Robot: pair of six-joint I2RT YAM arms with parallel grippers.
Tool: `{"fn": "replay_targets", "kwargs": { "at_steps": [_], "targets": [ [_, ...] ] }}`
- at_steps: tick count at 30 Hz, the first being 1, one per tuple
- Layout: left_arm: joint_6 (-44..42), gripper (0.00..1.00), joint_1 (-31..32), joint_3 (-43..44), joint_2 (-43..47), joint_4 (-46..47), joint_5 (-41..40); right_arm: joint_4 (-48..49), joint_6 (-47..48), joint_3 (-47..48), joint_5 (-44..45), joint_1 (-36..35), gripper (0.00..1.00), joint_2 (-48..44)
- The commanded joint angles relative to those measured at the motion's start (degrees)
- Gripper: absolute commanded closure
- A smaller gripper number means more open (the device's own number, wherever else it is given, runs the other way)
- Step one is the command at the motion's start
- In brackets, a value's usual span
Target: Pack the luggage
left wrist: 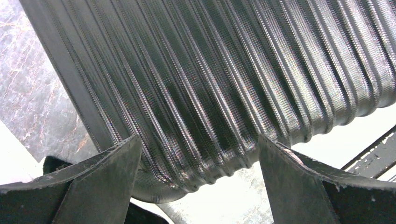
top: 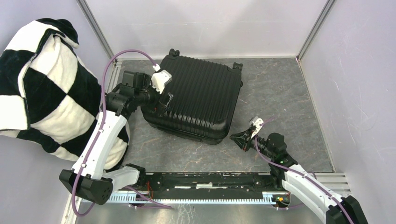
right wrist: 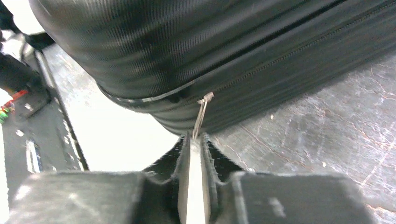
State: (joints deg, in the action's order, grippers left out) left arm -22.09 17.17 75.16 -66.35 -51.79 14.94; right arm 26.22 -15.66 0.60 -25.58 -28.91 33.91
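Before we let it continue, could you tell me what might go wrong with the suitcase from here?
1. The zipper pull sits only at the very tips of the right gripper, whose fingers show a thin slit, so it may slip free.
2. The left gripper is wide open over the luggage, clamping nothing, so a tug could slide the case.
3. The checkered blanket lies right beside the left arm and might snag.

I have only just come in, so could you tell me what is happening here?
Two arms are working on a closed black suitcase lying on the table. The left gripper hovers over its ribbed shell, jaws wide open. The right gripper is at the near corner, jaws almost shut around the zipper pull; whether they grip it is unclear. The checkered blanket sits outside, at the left.
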Motion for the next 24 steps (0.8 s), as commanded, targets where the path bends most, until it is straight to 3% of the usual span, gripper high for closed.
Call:
{"fn": "replay_targets", "kwargs": {
  "at_steps": [1, 9, 14, 20, 24],
  "targets": [
    [0.59, 0.0, -0.91, 0.37, 1.05, 0.91, -1.95, -3.82, 1.75, -2.14, 2.55, -0.74, 0.75, 1.67],
    [-4.96, 0.0, -8.04, -0.77, 0.77, -4.18, 4.01, 4.38, 3.54, -1.0, 6.44, -0.74, 0.47, 10.49],
    [-6.93, 0.0, -13.36, -2.23, 0.55, -4.9, 7.28, 12.93, 6.53, 0.27, 7.61, -0.7, 0.43, 13.64],
    [-9.18, 0.0, -19.38, -2.85, -0.71, -5.65, 9.38, 18.73, 5.95, 2.71, -3.75, -0.73, 0.42, 19.82],
    [-9.96, 0.0, -20.99, -3.29, -0.71, -5.62, 9.95, 19.63, 6.37, 2.78, -4.02, -0.72, 0.42, 21.67]
  ]
}}
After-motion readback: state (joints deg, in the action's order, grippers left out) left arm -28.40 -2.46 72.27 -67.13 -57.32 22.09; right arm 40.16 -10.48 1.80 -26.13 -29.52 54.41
